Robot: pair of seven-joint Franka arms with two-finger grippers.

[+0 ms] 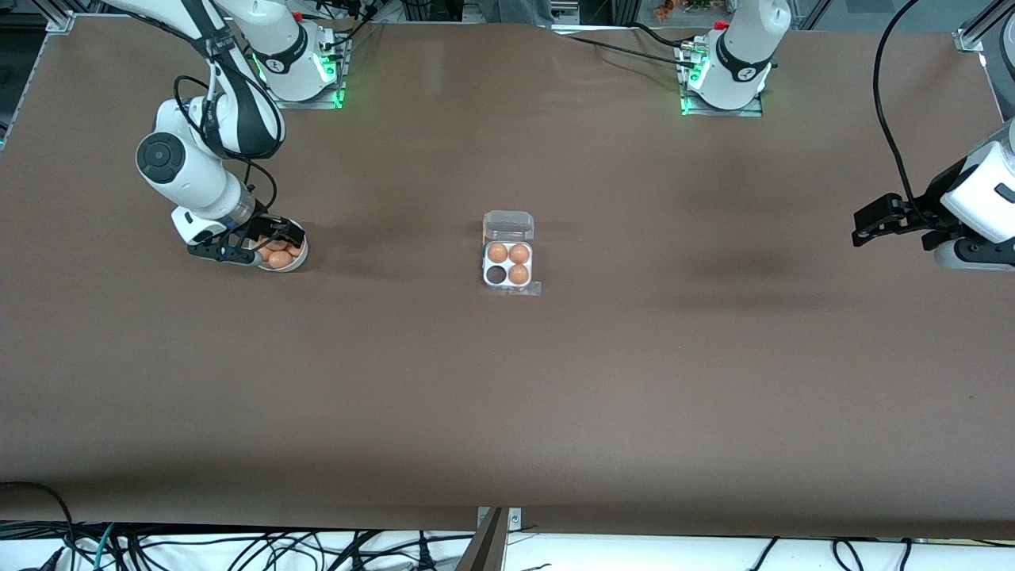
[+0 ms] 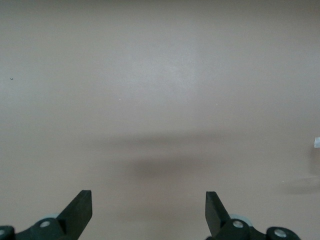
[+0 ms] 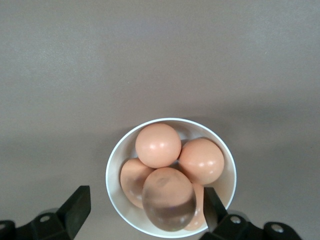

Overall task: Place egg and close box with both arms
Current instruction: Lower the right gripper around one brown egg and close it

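Note:
The clear box (image 1: 507, 266) stands in the middle of the table with its lid (image 1: 508, 225) swung open. Three brown eggs fill its cells, and one cell (image 1: 496, 275) is bare. My right gripper (image 1: 255, 247) hangs open just over a white bowl (image 1: 300, 262) of brown eggs. In the right wrist view the topmost egg (image 3: 167, 197) lies between the spread fingers (image 3: 79, 202) of the right gripper (image 3: 145, 205), untouched. My left gripper (image 1: 864, 224) waits open over bare table at the left arm's end, and the left gripper (image 2: 148, 205) holds nothing.
The bowl (image 3: 112, 175) holds several eggs and sits toward the right arm's end, level with the box. Brown table (image 1: 507, 412) spreads wide around the box. Cables run along the table's edge nearest the front camera.

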